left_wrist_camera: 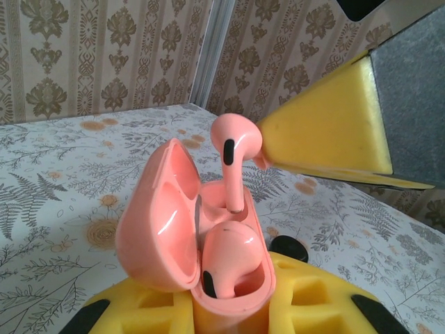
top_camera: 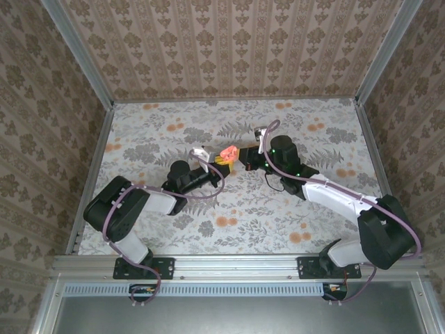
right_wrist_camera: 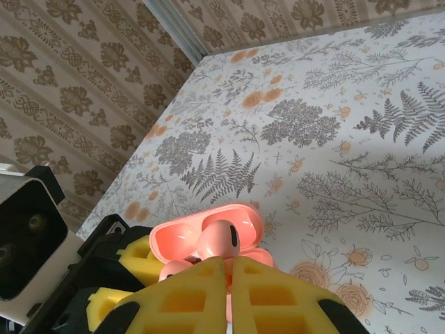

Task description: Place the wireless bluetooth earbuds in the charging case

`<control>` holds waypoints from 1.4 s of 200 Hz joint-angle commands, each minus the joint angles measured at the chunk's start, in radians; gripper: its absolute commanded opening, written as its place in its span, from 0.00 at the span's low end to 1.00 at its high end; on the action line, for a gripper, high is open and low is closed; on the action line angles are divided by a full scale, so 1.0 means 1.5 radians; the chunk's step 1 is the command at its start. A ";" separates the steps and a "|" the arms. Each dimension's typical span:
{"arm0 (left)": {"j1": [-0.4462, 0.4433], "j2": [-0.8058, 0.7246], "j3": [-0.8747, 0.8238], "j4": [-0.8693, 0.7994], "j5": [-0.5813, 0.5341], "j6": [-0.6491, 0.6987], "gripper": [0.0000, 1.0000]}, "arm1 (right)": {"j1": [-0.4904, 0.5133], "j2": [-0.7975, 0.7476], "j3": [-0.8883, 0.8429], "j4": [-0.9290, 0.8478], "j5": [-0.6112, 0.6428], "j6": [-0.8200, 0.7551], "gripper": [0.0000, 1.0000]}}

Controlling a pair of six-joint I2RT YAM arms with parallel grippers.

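Observation:
The charging case (left_wrist_camera: 156, 216) is salmon pink and stands open, its lid swung left. My left gripper (left_wrist_camera: 229, 314) is shut on its base with yellow foam pads (left_wrist_camera: 313, 299). One pink earbud (left_wrist_camera: 229, 261) with a black oval lies seated in the case. A second pink earbud (left_wrist_camera: 236, 149) stands upright above it, stem down inside the case mouth. My right gripper (right_wrist_camera: 228, 268) is shut on this bud (right_wrist_camera: 222, 240), its pad (left_wrist_camera: 334, 129) reaching in from the right. From above, both grippers (top_camera: 208, 160) (top_camera: 243, 154) meet at the case (top_camera: 227, 152), mid-table.
A small round black disc (left_wrist_camera: 288, 248) shows just behind my left gripper's right pad. The floral table (top_camera: 327, 139) is walled by patterned panels with metal corner posts (top_camera: 76, 56). The two arms angle inward from the near rail.

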State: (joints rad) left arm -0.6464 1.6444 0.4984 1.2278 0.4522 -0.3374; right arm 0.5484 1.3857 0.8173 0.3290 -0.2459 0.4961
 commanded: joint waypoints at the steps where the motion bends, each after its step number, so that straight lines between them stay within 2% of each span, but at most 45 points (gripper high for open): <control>1: 0.003 -0.017 0.014 0.035 0.016 0.008 0.13 | 0.004 -0.017 0.024 -0.020 0.007 -0.025 0.08; 144: 0.003 -0.023 0.020 0.034 0.027 0.013 0.13 | 0.016 -0.034 0.070 -0.146 0.056 -0.129 0.08; 280: 0.001 -0.027 0.018 0.032 0.028 0.021 0.13 | 0.033 -0.044 0.092 -0.202 0.104 -0.177 0.08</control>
State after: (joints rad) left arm -0.6464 1.6360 0.4992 1.2282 0.4744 -0.3363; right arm 0.5938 1.3533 0.9203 0.0597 -0.1318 0.2596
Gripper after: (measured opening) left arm 0.196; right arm 0.085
